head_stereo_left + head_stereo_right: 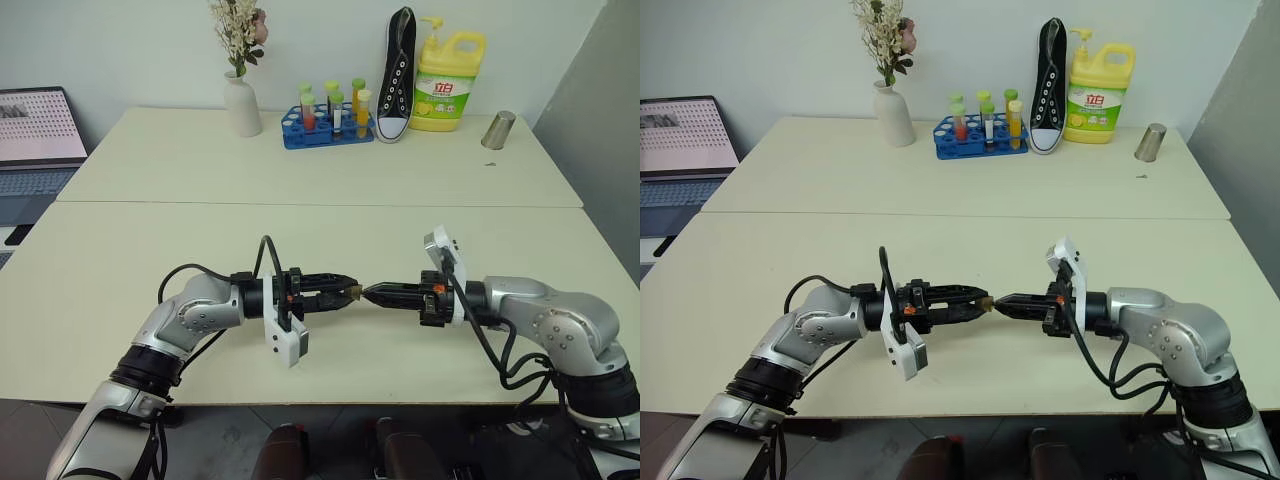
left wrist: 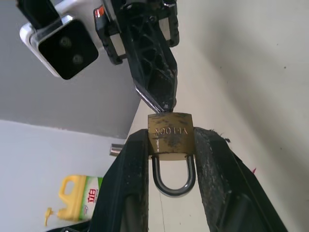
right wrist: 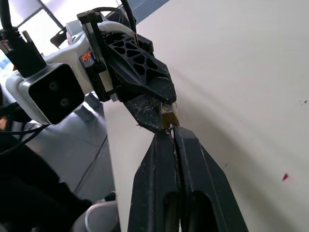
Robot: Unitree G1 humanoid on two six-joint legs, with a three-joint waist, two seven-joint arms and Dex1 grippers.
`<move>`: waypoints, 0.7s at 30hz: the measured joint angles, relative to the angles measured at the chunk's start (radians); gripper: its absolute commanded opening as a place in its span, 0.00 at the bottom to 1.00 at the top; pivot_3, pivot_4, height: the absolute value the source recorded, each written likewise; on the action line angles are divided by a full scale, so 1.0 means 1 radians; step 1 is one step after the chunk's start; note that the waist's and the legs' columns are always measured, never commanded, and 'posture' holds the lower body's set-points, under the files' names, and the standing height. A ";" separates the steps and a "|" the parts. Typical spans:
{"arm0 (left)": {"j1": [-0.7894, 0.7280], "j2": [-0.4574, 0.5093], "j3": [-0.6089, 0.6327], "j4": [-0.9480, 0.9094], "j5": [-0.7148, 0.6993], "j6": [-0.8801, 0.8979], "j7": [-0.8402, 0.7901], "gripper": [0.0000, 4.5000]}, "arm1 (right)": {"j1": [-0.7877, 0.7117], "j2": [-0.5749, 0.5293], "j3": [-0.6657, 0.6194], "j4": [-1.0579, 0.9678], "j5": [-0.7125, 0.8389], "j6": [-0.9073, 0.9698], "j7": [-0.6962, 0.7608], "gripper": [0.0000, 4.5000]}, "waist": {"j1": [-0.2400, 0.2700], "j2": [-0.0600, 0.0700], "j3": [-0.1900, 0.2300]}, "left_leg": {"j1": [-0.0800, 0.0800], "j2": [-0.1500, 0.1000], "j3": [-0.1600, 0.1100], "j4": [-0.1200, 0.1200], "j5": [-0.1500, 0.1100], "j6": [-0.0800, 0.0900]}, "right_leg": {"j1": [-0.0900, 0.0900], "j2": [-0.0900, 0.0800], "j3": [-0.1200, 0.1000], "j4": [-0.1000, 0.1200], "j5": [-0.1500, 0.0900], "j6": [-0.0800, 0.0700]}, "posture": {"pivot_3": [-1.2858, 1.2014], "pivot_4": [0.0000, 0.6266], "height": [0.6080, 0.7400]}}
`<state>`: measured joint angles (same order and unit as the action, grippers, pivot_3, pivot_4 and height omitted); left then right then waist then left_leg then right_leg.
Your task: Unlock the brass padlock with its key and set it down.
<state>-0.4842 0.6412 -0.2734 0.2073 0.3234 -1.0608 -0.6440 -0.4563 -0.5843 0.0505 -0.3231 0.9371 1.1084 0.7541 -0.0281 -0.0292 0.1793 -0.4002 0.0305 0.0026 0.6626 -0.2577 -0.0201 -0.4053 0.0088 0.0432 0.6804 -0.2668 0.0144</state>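
The brass padlock (image 2: 170, 135) is pinched across its body between the two fingers of my left gripper (image 1: 345, 292), which is shut on it, a little above the table (image 1: 300, 230). Its silvery shackle (image 2: 174, 186) points back toward my left wrist. My right gripper (image 1: 370, 293) comes in level from the opposite side, shut, its tip against the padlock's free end. A thin silvery sliver, the key (image 2: 150, 99), shows pressed between the right fingertips; most of it is hidden. The padlock (image 3: 168, 112) also shows in the right wrist view.
At the table's far edge stand a white vase with flowers (image 1: 240, 105), a blue rack of test tubes (image 1: 325, 125), a black shoe (image 1: 398, 75), a yellow detergent bottle (image 1: 447, 80) and a metal cup (image 1: 497, 130). A laptop (image 1: 35, 135) sits far left.
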 measured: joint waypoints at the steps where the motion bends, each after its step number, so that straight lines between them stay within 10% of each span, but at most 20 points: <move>1: 0.000 0.000 0.000 0.000 0.006 -0.001 0.004 0.21 | -0.022 0.002 -0.009 0.027 0.030 0.052 -0.010 0.00 | 0.000 0.000 0.000 | 0.000 0.000 0.000 0.000 0.000 0.000 | 0.000 0.000 0.000 0.000 0.000 0.000 | 0.52 0.24 1.00; 21: 0.002 0.003 0.002 0.006 0.073 -0.016 0.084 0.21 | -0.202 0.121 -0.150 0.278 0.176 0.457 -0.170 0.00 | -0.001 0.000 0.000 | -0.001 -0.001 0.000 -0.001 0.000 0.000 | -0.001 -0.002 -0.001 0.000 0.000 0.000 | 0.52 0.24 1.00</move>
<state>-0.4823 0.6447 -0.2710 0.2132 0.3968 -1.0769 -0.5603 -0.6578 -0.4629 -0.0999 -0.0450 1.1134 1.5650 0.5839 -0.0292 -0.0291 0.1793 -0.4012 0.0299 0.0025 0.6620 -0.2578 -0.0198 -0.4058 0.0070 0.0423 0.6804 -0.2666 0.0143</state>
